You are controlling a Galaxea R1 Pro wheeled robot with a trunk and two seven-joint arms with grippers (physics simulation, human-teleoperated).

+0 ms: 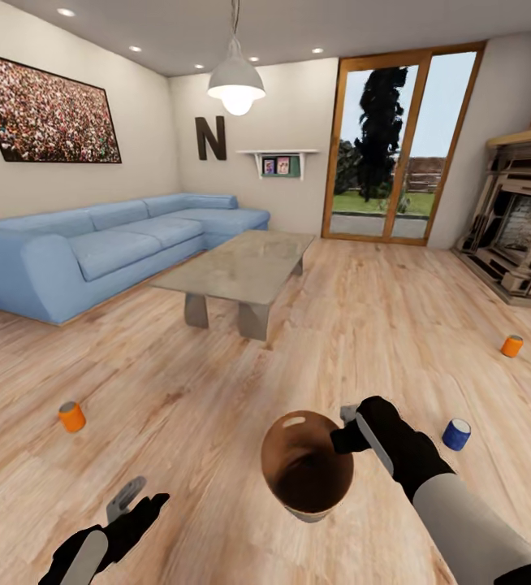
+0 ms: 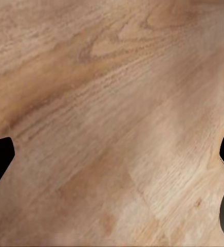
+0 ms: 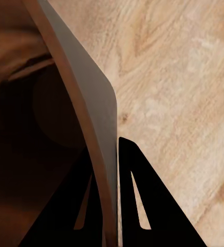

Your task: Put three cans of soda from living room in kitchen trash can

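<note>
My left gripper (image 1: 127, 497) hangs low over the wood floor (image 1: 217, 406), fingers apart and empty. My right gripper (image 1: 348, 429) pinches the pail (image 1: 306, 467) by its rim, one finger inside, one outside. A blue can (image 1: 456, 434) stands on the floor just right of it. Orange cans stand at far left (image 1: 71, 417) and far right (image 1: 511, 346). Beyond are a grey table (image 1: 237, 272) and blue sofa (image 1: 103, 248).

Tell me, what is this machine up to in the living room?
The robot's right hand is pinching the rim of the trash can, one finger inside and one outside. Its left hand is open and empty over the wood floor. Three soda cans stand on the floor: orange, blue, orange.
</note>
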